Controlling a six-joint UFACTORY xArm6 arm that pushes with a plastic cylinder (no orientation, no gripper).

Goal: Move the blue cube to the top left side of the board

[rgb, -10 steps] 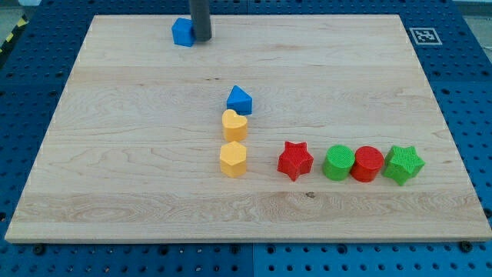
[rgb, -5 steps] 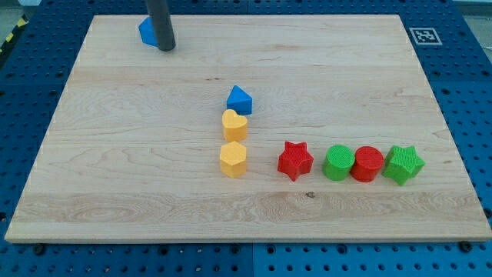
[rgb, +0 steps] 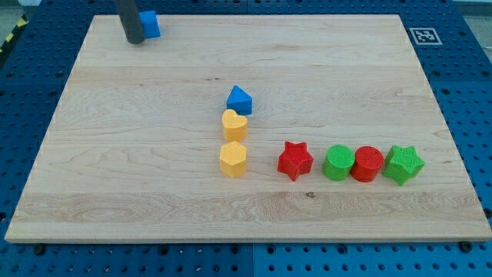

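The blue cube (rgb: 151, 24) sits near the top left corner of the wooden board (rgb: 115, 154), partly hidden by the rod. My tip (rgb: 134, 40) is down on the board just left of the cube, touching or almost touching its left side. The dark rod rises out of the view's top edge.
A second blue block (rgb: 239, 100) with a pointed top lies mid-board, above a yellow heart (rgb: 234, 125) and a yellow hexagon (rgb: 233, 159). To the right stand a red star (rgb: 295, 160), a green cylinder (rgb: 338, 163), a red cylinder (rgb: 367, 164) and a green star (rgb: 403, 164). A marker tag (rgb: 424, 35) sits off the top right corner.
The rod has moved left along the top edge, pushing the blue cube left. It then passed from the cube's right side to its left side. The other blocks have not moved.
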